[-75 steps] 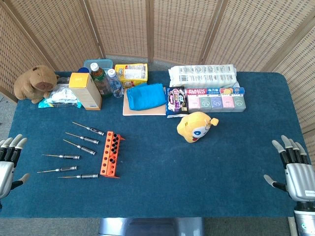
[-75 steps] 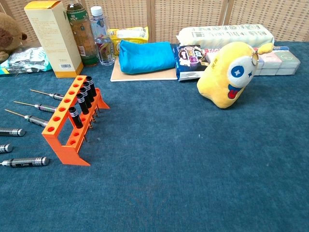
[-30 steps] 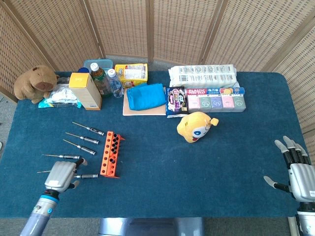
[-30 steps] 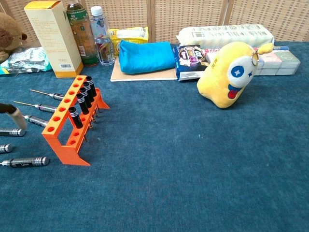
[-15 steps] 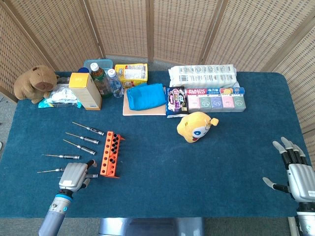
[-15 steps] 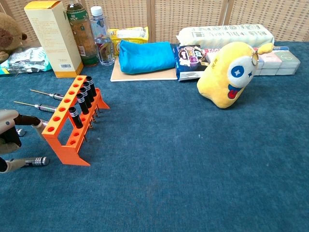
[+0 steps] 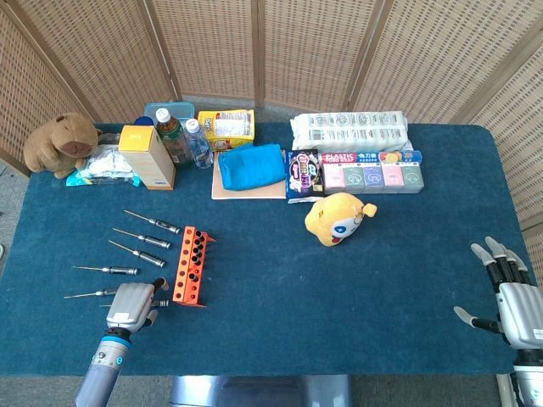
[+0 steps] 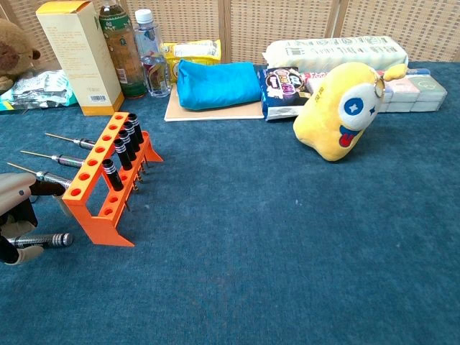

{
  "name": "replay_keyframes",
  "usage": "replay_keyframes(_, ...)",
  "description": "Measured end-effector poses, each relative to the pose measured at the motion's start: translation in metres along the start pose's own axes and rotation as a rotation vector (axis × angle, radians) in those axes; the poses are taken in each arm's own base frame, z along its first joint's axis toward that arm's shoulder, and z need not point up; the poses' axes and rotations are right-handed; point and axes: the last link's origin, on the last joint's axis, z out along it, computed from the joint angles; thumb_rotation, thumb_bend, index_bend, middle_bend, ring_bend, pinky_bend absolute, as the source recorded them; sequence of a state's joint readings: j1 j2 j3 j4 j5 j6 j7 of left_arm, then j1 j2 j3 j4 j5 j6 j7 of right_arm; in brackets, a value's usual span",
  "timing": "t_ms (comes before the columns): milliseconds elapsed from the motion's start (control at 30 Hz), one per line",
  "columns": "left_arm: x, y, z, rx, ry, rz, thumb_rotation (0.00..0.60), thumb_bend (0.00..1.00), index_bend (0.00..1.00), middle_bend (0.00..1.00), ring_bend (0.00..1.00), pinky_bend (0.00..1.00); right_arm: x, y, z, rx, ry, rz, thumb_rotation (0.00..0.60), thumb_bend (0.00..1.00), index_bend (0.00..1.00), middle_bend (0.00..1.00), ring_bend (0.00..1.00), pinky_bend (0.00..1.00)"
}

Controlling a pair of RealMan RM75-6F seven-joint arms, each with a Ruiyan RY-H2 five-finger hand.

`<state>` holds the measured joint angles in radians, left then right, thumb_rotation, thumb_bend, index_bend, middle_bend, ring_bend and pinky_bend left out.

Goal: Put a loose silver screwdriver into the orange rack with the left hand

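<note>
Nearest the robot, the left hand (image 7: pixel 130 307) sat over the closest loose silver screwdriver (image 8: pixel 43 239), which lay flat on the blue table (image 7: pixel 356 297) just beside the near end of the orange rack (image 8: pixel 102 183). Its fingers (image 8: pixel 16 215) were bent down around the knurled handle, but whether they actually clamped it could not be told. The right hand (image 7: pixel 514 303) rested far off at the table's right edge, fingers apart and holding nothing.

The screwdriver looked light, rigid and slick, likely to roll; the knurled handle seemed the sensible place to pinch, leaving the thin shaft free to drop into a hole.

The rack held several black-handled drivers (image 8: pixel 123 147) in one row, the other row of holes standing open. Beyond it more loose screwdrivers (image 7: pixel 142 238) lay side by side.
</note>
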<state>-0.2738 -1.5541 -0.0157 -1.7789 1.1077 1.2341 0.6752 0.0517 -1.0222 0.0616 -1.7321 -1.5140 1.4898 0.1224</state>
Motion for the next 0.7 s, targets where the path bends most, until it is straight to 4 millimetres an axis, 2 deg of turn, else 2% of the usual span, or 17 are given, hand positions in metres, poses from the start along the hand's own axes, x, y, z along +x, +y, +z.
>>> replay_keyframes(700,-0.0022,0.0027,0.0023,0.016,-0.017,0.013,0.600,0.33,0.39,1.00,1.00,1.00,0.0014,0.0011,0.0001,-0.004,-0.003,0.006,0.600,0.02,0.09,0.00,0.00,0.00)
